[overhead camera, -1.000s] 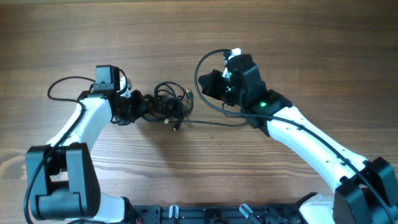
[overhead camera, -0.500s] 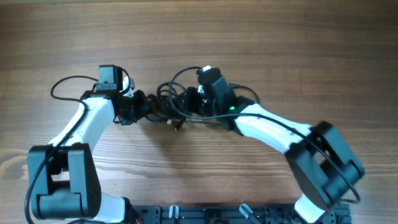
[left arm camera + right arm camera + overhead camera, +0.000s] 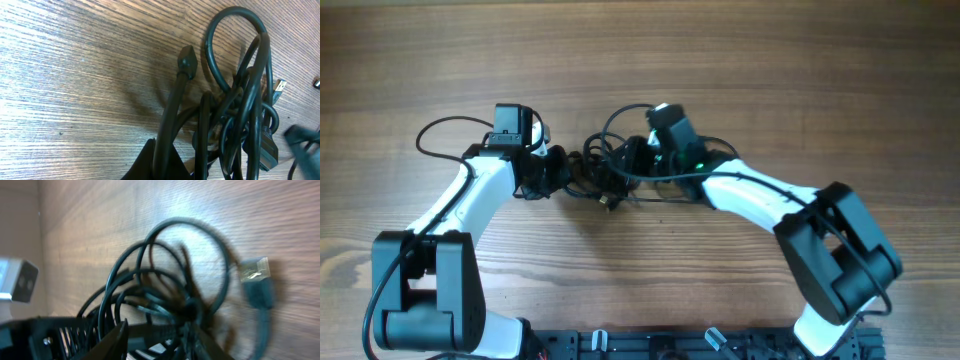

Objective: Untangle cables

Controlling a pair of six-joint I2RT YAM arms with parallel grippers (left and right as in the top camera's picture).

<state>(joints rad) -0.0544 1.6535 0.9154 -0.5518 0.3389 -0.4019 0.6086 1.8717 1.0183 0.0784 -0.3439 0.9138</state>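
The cables (image 3: 592,172) lie as a tight black bundle on the wooden table, between the two grippers. My left gripper (image 3: 563,172) is at the bundle's left side, shut on a thick strand that runs up between its fingertips (image 3: 150,162) in the left wrist view. Beyond it, the cables (image 3: 240,100) loop, with a round plug (image 3: 186,57) and a flat metal plug (image 3: 279,89) sticking out. My right gripper (image 3: 620,165) is pressed into the bundle's right side. In the right wrist view its jaws stand apart with several strands of the cables (image 3: 150,290) between them. A flat plug (image 3: 255,270) lies to the right.
The left arm's own thick wire (image 3: 445,128) loops out to the left and the right arm's wire (image 3: 620,118) arches over the bundle. A black rail (image 3: 650,345) runs along the table's front edge. Bare wood surrounds the bundle.
The right arm has swung left from beside the bundle into it, and its jaws have parted. The left gripper has shifted slightly right, still holding its strand.
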